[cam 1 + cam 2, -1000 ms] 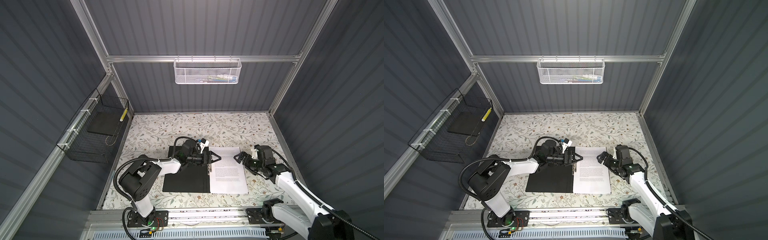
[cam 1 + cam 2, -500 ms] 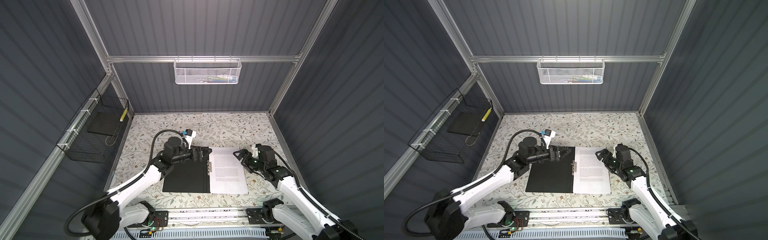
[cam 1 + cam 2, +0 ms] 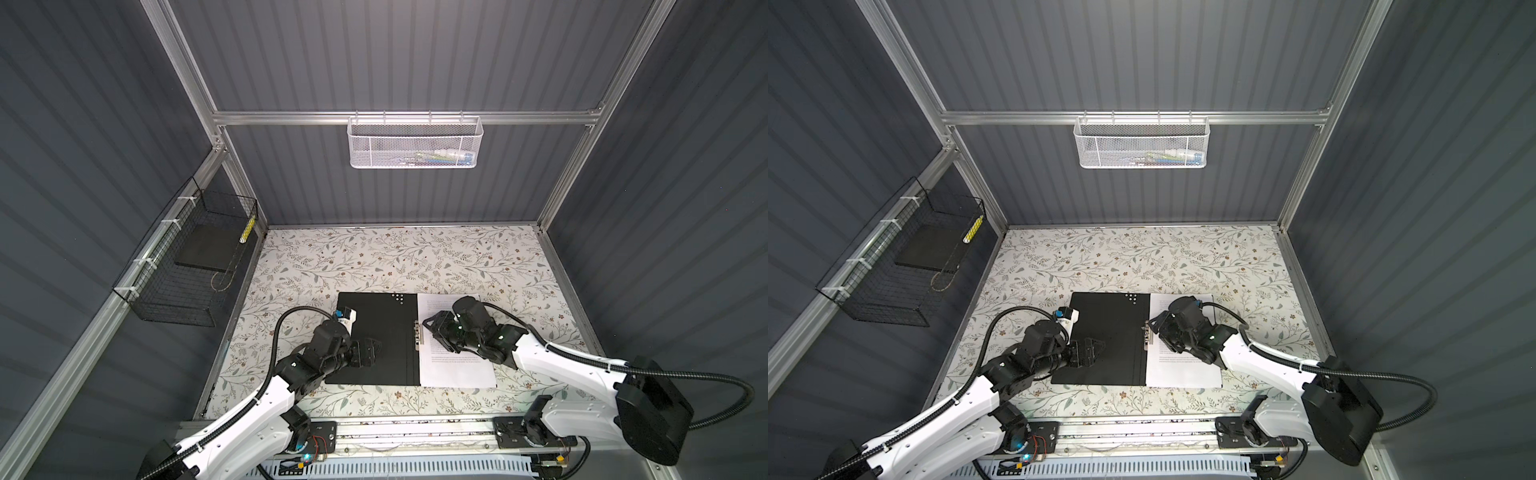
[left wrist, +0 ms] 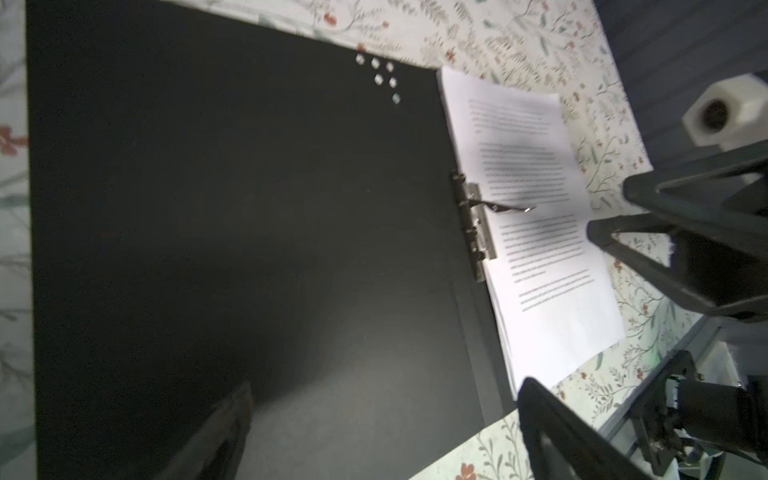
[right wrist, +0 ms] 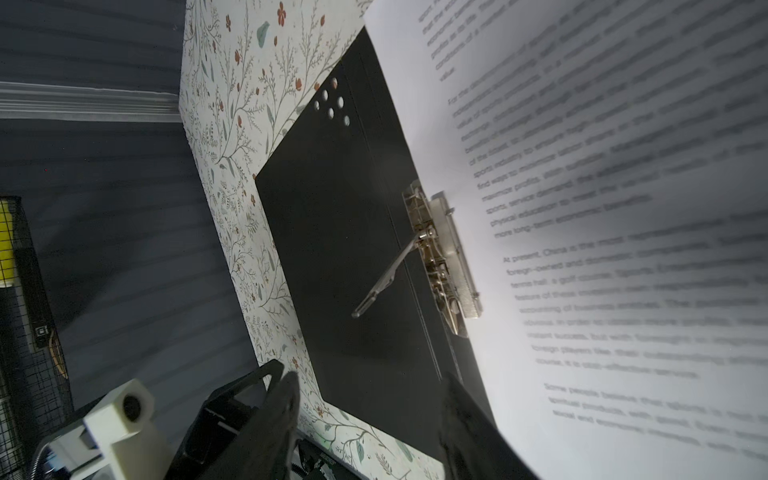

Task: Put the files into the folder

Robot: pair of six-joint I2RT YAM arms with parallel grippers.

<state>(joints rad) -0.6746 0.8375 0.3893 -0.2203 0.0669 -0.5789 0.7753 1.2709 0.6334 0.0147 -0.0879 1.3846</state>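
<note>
**A:** Two pincers on the job. How does each one stand?

**B:** Spread wide with nothing in it, the left pincer (image 3: 376, 348) (image 4: 386, 384) hangs over the near left part of the folder (image 3: 382, 316) (image 3: 1117, 320). It does not touch. The right pincer (image 3: 430, 332) (image 5: 370, 380) has its jaws partly apart with nothing between them. It is above the left edge of the files (image 3: 457, 370) (image 3: 1183, 372), just beside the metal clip (image 3: 417, 332) (image 5: 453, 253).

**A:** And the files themselves?

**B:** They are white printed sheets lying flat on the right half of the folder, with their left edge at the clip on the spine. The clip's lever (image 5: 386, 278) stands raised.

**A:** How does the folder lie?

**B:** It is open flat, black inside up, towards the near side of the floral desk (image 3: 374, 257). Small dots (image 3: 398, 297) sit at the far edge beside the spine.

**A:** What is further out?

**B:** A black wire basket (image 3: 187, 291) hangs on the left wall with a dark slab (image 3: 205, 247) in it. A white mesh basket (image 3: 413, 143) hangs on the far wall.
</note>
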